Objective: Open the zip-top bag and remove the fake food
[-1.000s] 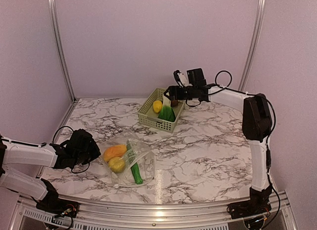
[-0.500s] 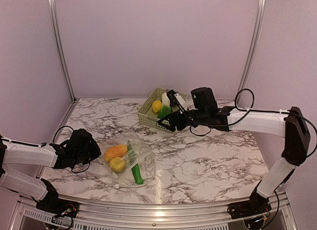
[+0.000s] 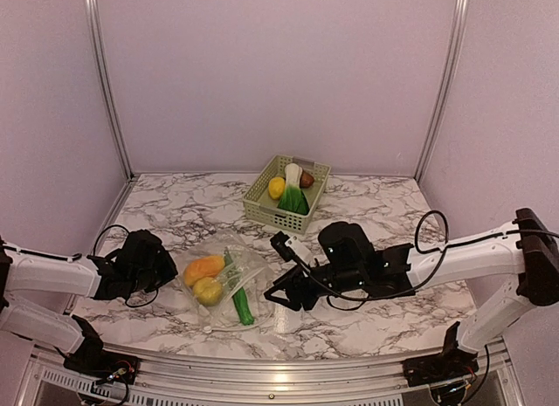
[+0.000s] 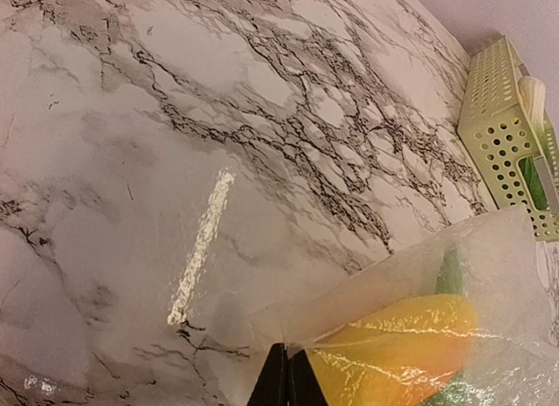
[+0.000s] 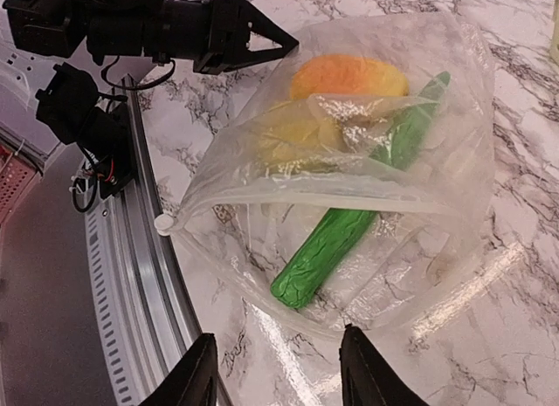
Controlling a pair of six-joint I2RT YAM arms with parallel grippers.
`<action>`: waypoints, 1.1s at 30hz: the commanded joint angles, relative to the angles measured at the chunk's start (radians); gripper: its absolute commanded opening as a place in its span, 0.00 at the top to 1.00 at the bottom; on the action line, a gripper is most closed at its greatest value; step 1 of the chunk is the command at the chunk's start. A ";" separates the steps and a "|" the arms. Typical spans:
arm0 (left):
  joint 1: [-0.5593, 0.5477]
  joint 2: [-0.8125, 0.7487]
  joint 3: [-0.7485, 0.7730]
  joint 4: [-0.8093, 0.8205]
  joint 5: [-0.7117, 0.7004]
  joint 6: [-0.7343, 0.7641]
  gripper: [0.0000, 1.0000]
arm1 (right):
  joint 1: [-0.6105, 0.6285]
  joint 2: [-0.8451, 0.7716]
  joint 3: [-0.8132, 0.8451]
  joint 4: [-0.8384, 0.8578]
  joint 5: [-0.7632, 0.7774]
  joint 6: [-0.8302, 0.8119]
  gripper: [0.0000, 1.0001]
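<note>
The zip-top bag [image 3: 258, 279], near the surface's front-left corner, is opened and pinched by the left jaws; the right jaws are partly open beside it. Three fake food [image 5: 336, 240] pieces are left inside.

Table [image 3: 393, 214]: white marble pattern, dark grey veins, glossy, with a bright streak of glare [image 4: 203, 240]. Walls [image 3: 262, 74]: plain pale lilac panels on three sides. Aluminium posts [image 3: 105, 83] stand at the back corners. Metal rail [image 3: 262, 375] along the near edge. Grey floor [image 5: 44, 336] below.

On marble table [image 3: 384, 216]: bag [image 3: 260, 289], basket [image 3: 265, 210]
</note>
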 commanded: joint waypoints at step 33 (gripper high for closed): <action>0.002 -0.008 -0.036 0.040 0.004 -0.013 1.00 | 0.091 0.643 0.569 -0.322 0.354 -0.067 0.62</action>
